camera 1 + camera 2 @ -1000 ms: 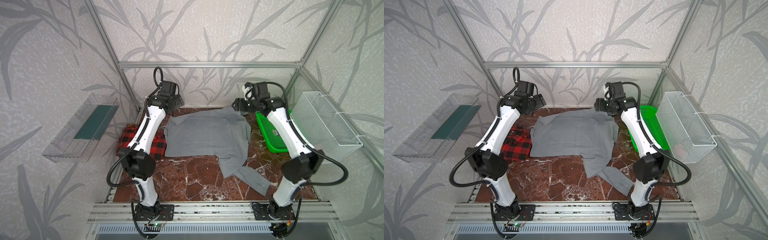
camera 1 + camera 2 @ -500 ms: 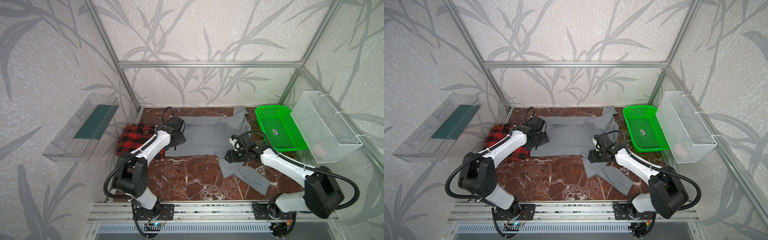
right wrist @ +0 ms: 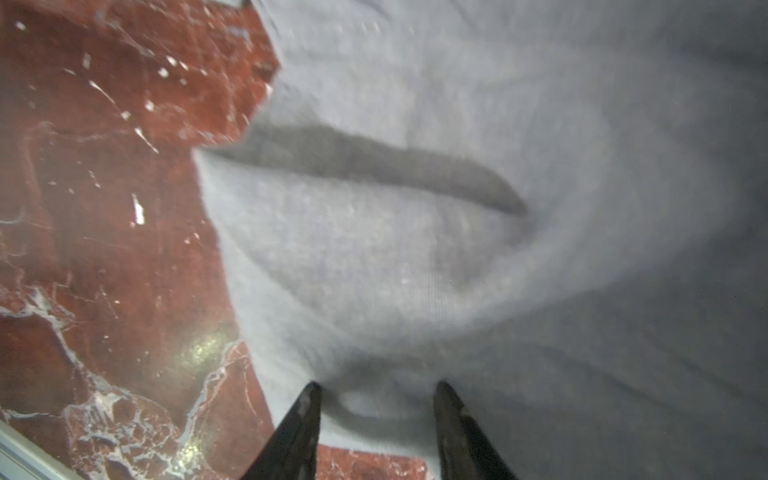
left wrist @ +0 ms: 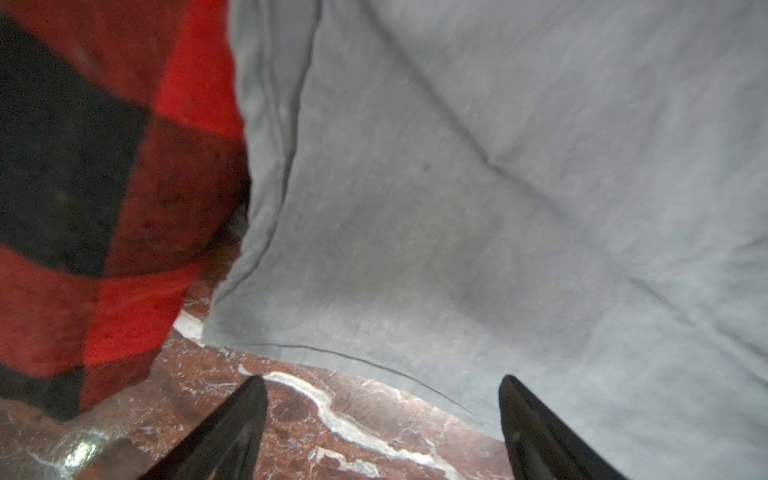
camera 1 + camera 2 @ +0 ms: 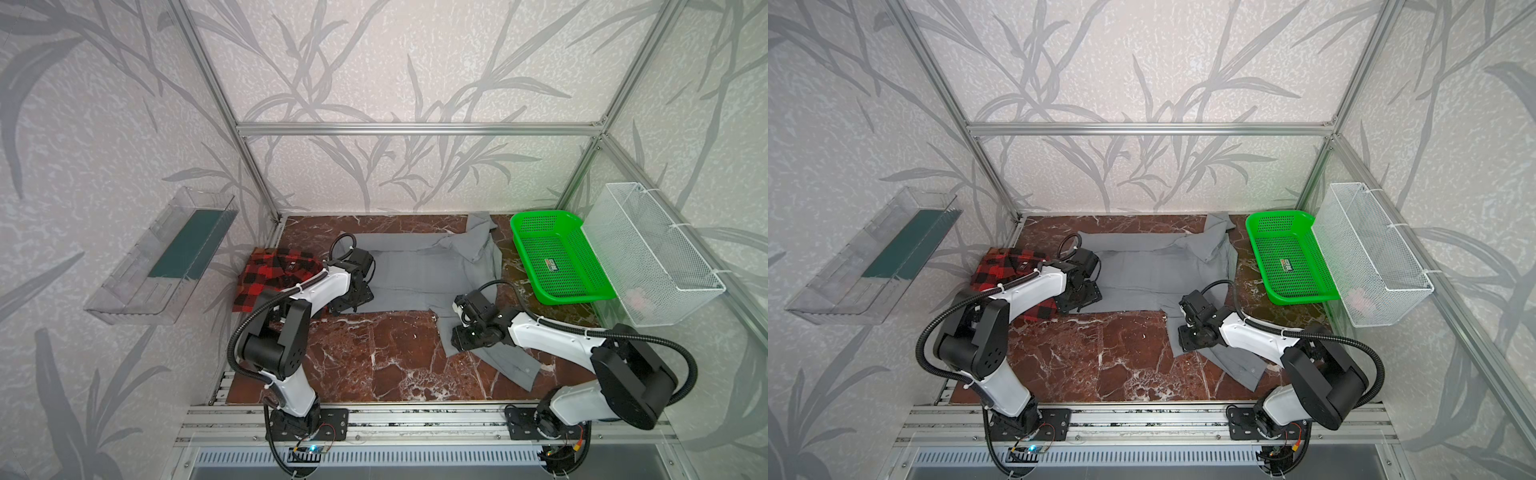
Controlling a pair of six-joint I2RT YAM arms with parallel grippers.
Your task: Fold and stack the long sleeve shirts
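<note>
the gray shirt (image 5: pixel 419 270) lies spread flat on the marble table (image 5: pixel 374 357), just left of the green basket (image 5: pixel 540 214) in both top views. its bunched collar end sits near the basket's far left corner, and a strip of bare marble shows between cloth and basket. one sleeve (image 5: pixel 511 365) trails flat from the shirt body, in front of the basket's front left corner. the plaid shirt (image 5: pixel 270 270) lies on the side of the gray shirt away from the basket, edge to edge with it and partly hidden under the left arm.

the left gripper (image 4: pixel 381 378) is low at the gray shirt's corner farthest from the basket. its jaws stand wide, the tips over bare marble and the hem just ahead of them. it holds nothing.

the right gripper (image 3: pixel 378 384) is down on the gray shirt in front of the basket and to its left, where the sleeve meets the body. its jaws are narrow, and a small ridge of gray cloth is puckered up between the tips. the wrist view is blurred, so i cannot tell whether the cloth is clamped yet.
</note>
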